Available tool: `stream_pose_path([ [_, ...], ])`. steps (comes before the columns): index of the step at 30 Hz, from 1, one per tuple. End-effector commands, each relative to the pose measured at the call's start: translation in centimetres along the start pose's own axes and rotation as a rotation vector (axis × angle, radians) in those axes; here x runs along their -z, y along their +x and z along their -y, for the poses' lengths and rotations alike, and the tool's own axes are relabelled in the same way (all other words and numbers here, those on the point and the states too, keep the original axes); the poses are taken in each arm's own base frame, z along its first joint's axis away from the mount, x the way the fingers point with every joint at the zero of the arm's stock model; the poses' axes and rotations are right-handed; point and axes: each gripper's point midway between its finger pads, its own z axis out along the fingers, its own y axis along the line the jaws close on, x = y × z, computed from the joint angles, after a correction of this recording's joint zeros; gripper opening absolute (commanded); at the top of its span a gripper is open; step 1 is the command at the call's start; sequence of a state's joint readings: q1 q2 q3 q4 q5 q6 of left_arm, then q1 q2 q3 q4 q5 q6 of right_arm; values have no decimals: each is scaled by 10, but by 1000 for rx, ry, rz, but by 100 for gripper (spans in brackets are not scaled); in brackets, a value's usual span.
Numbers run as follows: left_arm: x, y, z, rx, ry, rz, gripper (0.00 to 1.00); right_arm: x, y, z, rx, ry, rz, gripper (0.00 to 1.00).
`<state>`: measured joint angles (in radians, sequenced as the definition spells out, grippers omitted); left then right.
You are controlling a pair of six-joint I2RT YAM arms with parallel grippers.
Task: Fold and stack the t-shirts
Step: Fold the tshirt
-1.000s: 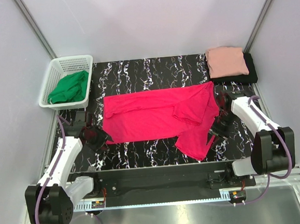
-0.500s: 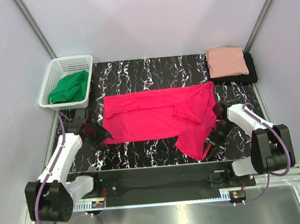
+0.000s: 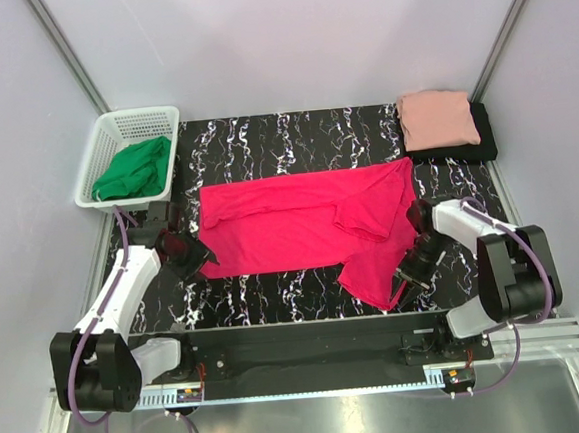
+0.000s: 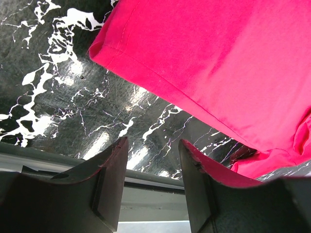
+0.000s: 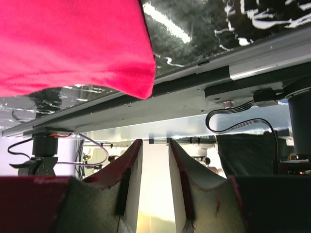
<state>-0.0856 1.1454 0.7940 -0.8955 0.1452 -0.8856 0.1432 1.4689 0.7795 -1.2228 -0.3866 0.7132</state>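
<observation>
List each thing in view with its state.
crimson-pink t-shirt: unfolded, flat, right side rumpled
salmon-pink t-shirt: folded, top of stack
black t-shirt: folded, underneath
green cloth: crumpled in basket
left gripper: open, empty
right gripper: open, empty

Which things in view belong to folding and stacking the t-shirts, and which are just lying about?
Job: crimson-pink t-shirt, spread out; salmon-pink t-shirt, folded, on the black t-shirt.
Also the job: white basket; green cloth in it, still to be folded.
Lying about: nothing on the table.
</observation>
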Motion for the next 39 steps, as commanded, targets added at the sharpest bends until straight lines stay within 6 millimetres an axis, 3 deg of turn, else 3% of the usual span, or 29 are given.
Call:
stream_pose_path([
  [1,9,-10,13,-27,48,38,50,2,-13,-10,12,11,34,35],
  [9,9,-8,13,-12,53,31,50,0,-13,-11,-5,48,-12,34],
  [18,11,-7,14,-13,65,31,49,-7,-13,-23,-31,-35,-20,34],
  [21,13,-10,20,-46,96,42,49,2,-17,-30,-4,-69,30,33],
  [24,24,-34,33,-121,106,141,52,47,-41,-54,107,-144,251,36],
  [25,35,-49,46,-147,129,195,53,74,-55,-70,149,-177,363,37],
  [27,29,-66,59,-187,105,187,54,110,-77,-99,181,-225,451,38],
  [28,37,-80,79,-205,132,206,54,119,-85,-112,226,-241,462,38],
  [29,21,-87,86,-216,104,164,54,128,-96,-123,243,-254,470,38],
  [30,14,-93,94,-235,100,145,53,118,-113,-132,233,-216,427,37],
  [31,22,-110,117,-254,132,168,51,141,-125,-154,271,-254,469,35],
  [32,18,-117,126,-267,128,158,50,145,-136,-164,281,-253,472,33],
  [33,-11,-121,122,-275,52,87,48,131,-154,-170,269,-210,429,33],
  [34,-5,-139,141,-287,68,123,47,150,-168,-187,297,-229,491,33],
  [35,-15,-147,143,-291,40,116,46,151,-179,-194,304,-217,502,33],
  [36,-36,-151,138,-307,-13,80,43,136,-196,-196,294,-175,472,24],
  [37,-35,-166,152,-320,-8,104,25,149,-208,-206,322,-175,526,16],
  [38,-41,-171,152,-341,-28,99,7,146,-214,-202,311,-137,514,0],
  [39,-59,-172,144,-341,-82,58,0,146,-229,-208,319,-126,529,0],
])
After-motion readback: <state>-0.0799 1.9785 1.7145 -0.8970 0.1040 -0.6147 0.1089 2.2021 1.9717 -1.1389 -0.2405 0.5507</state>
